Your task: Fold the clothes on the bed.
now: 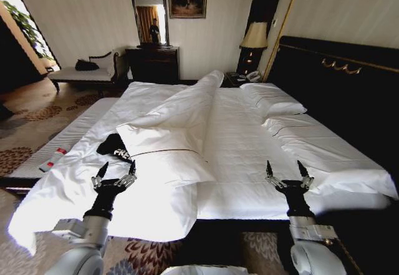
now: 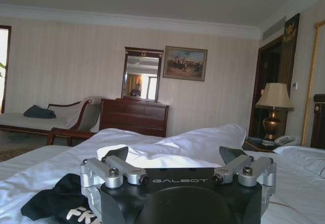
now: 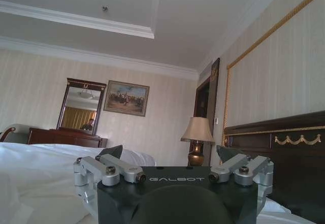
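Head view: one bed [image 1: 249,150] with white sheets, a dark headboard along its right side and two pillows [image 1: 274,100] beside that headboard. A white duvet [image 1: 181,125] lies folded back in a ridge down the middle. One black T-shirt [image 1: 114,146] lies on the bed near its foot, partly under the duvet's folded corner; white lettering on it is partly seen, reading "FRE". The left gripper [image 1: 115,174] hovers just short of the T-shirt, fingers apart, touching nothing. The right gripper [image 1: 288,172] hovers over bare sheet well to the right, fingers apart, empty. A striped bench [image 1: 43,156] stands along the bed's far left edge with one small red-and-white object [image 1: 52,159] on it. Patterned carpet covers the floor.

Left wrist view: the left gripper body reads "GALBOT". The T-shirt [image 2: 56,201] lies just beyond and to one side of it, showing white letters "FR". Beyond stand one dresser [image 2: 134,117], one mirror [image 2: 142,74], one framed painting [image 2: 185,63], one chaise [image 2: 45,120], one lamp [image 2: 274,109] and one telephone [image 2: 287,140].

Right wrist view: the right gripper [image 3: 172,158] body reads "GALBOT", fingers apart over white bedding. The headboard [image 3: 284,158] carries a gold swag ornament. Walls are pale and striped, with white ceiling moulding.
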### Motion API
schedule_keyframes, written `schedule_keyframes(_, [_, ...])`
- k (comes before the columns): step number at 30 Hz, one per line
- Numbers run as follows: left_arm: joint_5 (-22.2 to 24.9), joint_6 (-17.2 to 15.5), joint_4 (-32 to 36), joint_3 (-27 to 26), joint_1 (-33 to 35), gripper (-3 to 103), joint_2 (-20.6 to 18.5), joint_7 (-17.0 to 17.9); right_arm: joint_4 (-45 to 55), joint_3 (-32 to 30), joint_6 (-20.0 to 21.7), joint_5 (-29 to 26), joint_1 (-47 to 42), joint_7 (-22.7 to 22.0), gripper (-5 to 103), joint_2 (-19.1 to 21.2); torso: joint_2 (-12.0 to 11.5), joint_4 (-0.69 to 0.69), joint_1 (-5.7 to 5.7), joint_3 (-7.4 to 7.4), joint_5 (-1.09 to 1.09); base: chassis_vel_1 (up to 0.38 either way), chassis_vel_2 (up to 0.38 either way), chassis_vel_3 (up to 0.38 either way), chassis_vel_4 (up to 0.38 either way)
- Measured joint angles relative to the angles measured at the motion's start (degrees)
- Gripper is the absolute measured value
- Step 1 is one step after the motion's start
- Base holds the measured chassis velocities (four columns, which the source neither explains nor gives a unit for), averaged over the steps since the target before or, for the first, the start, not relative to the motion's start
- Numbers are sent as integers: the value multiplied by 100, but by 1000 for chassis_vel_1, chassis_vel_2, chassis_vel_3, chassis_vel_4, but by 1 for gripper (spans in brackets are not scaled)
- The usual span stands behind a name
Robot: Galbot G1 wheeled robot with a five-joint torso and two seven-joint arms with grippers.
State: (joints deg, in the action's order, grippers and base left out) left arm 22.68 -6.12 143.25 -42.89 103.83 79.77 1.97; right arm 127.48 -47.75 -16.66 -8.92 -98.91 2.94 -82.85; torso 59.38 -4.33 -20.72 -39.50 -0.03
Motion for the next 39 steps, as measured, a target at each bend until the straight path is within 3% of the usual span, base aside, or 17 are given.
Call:
schedule_keyframes(27, [-69, 32, 0, 21, 12, 100, 48, 1, -49, 16, -61, 1, 6, 9, 100, -11, 0, 0, 0, 0, 0, 31, 105, -26, -102])
schedule_keyframes(39, [-113, 64, 0, 21, 10, 100, 68, 10, -29, 118, -16, -354, 25, -125, 100, 27, -1, 0, -1, 0, 0, 29, 106, -33, -95])
